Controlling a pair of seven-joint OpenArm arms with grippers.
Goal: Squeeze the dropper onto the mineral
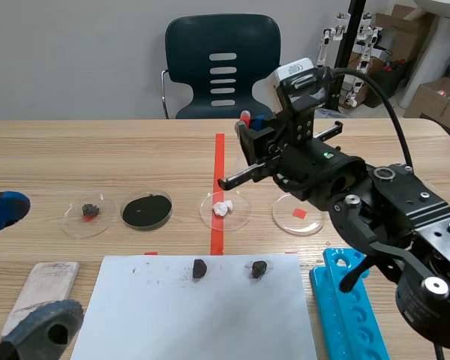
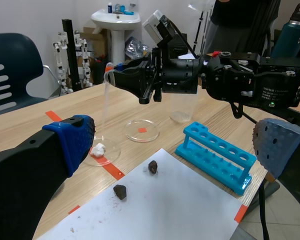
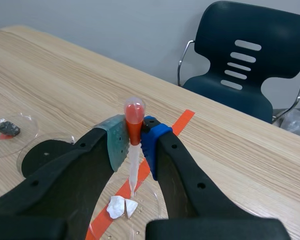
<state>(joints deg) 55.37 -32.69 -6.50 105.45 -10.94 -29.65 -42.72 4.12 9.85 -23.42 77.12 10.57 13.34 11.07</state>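
— What's the right gripper [image 3: 135, 137] got?
— The dropper [image 3: 133, 152], pinched upright between its pads. The tip hangs below the fingers, just above the white mineral [image 3: 119, 206] in its dish [image 1: 245, 212].
— And the left gripper [image 2: 176, 144]?
— Spread wide, holding nothing.

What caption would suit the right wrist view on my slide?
Right end effector holds a red-bulbed dropper upright, its tip pointing down toward the white mineral.
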